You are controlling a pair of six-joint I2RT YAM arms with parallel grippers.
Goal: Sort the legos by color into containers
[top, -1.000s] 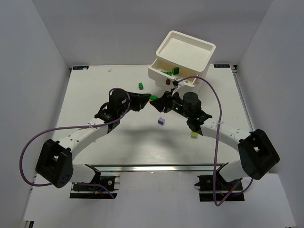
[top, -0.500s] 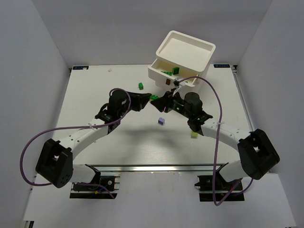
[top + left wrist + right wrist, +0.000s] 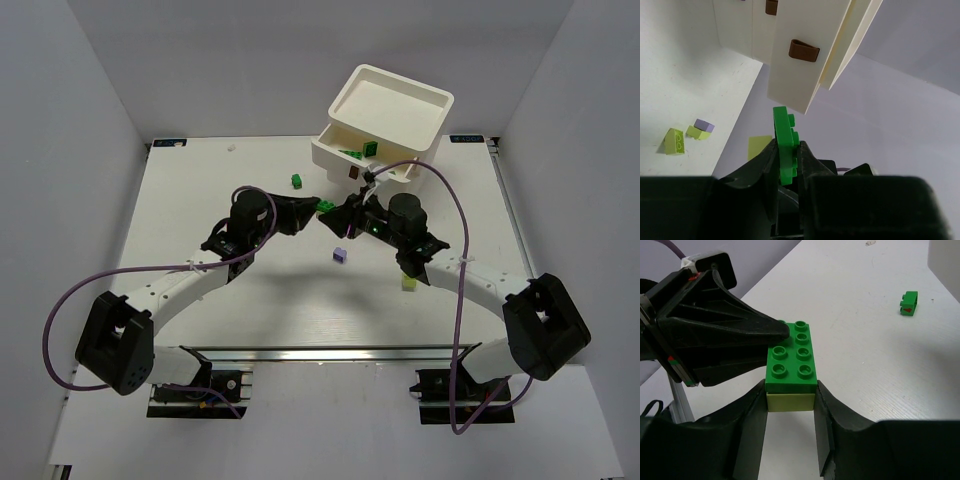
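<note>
Above the table's middle, a dark green lego plate [image 3: 791,360] sits stacked on a lime lego [image 3: 790,402]. My left gripper [image 3: 786,150] is shut on the green plate [image 3: 783,140], pinching its flat faces at the far end. My right gripper [image 3: 790,395] is shut on the stack's sides, its fingers against the lime lego. In the top view the two grippers meet nose to nose, the left [image 3: 318,208] and the right [image 3: 340,212]. The white containers unit [image 3: 385,115] stands tilted at the back. Its open drawer [image 3: 352,152] holds green legos.
Loose legos lie on the table: a green one [image 3: 297,181], a purple one [image 3: 339,256] and a lime one [image 3: 408,284]. Brown drawer handles [image 3: 804,50] show close ahead in the left wrist view. White walls enclose the table.
Almost nothing: the right arm has shifted very slightly, and both grippers hold the stacked legos as before.
</note>
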